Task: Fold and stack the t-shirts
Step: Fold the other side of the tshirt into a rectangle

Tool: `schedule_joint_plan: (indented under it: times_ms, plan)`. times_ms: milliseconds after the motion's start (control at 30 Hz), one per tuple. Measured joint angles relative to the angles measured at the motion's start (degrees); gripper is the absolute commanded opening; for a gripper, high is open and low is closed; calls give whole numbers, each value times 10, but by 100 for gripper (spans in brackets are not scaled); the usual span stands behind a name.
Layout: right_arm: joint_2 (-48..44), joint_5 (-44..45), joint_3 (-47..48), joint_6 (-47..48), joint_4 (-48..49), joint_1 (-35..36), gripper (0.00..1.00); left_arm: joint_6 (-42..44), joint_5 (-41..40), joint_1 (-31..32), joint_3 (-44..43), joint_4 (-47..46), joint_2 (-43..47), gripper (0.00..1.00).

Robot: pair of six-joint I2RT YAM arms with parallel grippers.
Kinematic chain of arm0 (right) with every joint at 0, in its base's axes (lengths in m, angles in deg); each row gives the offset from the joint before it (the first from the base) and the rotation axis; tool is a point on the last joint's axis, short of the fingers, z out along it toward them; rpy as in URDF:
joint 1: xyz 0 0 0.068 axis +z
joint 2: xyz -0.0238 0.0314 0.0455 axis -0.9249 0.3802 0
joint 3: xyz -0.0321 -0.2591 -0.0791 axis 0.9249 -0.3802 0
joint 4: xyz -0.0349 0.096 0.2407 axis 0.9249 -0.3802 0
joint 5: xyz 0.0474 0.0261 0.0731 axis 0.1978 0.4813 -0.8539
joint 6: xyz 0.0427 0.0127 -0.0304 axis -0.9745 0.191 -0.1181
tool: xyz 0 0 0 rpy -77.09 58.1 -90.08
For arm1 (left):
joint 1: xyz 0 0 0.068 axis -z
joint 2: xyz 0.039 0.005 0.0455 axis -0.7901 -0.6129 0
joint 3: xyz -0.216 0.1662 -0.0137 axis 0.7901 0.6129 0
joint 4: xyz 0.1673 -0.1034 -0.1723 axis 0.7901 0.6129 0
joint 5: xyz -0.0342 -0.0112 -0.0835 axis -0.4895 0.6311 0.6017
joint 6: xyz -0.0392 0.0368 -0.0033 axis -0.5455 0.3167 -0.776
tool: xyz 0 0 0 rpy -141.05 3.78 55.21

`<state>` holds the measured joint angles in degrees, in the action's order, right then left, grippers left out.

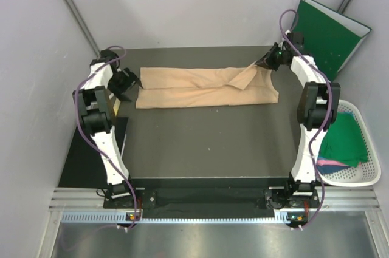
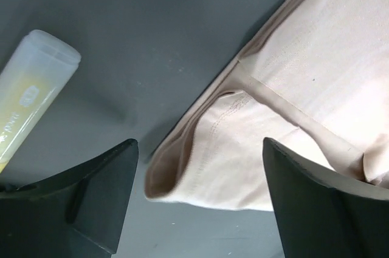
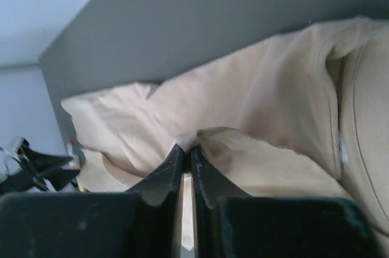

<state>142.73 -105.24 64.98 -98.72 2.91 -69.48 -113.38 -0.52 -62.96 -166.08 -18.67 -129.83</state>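
right gripper [image 3: 187, 150], pinched t-shirt [image 3: 255, 100] edge hidden

You will find the t-shirt [image 1: 200, 88] lying left to right across the far half of the table [image 1: 206, 149]. The left gripper [image 1: 135, 87] stands at its left end, the right gripper [image 1: 262, 64] at its far right corner. Right of the table sits the basket [image 1: 366, 176], with other t-shirts [image 1: 343, 139] in it. Behind the basket leans the folder [image 1: 328, 36].

Left fingers [image 2: 91, 203] spread; right fingers [image 3: 161, 179] seemingly clamped.
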Motion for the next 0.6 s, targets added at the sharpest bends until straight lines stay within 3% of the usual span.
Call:
schedule_joint_plan:
  times_ms: [33,133,267,400,533,600]
  plan:
    - [11,-1,11,-10,7,-3,33,1,-1,-2,0,0,0,92]
    - [42,1,42,-35,23,-7,65,3,-2,-3,0,0,0,96]
    - [44,10,44,-40,40,-7,85,7,0,-2,0,2,2,98]
    - [-8,24,-40,-31,73,-6,82,20,1,-2,19,1,35,98]
    - [-80,24,-137,-22,74,-5,65,33,1,-2,38,0,90,98]
    - [-107,20,-177,-18,77,-4,62,40,1,-2,49,-3,120,98]
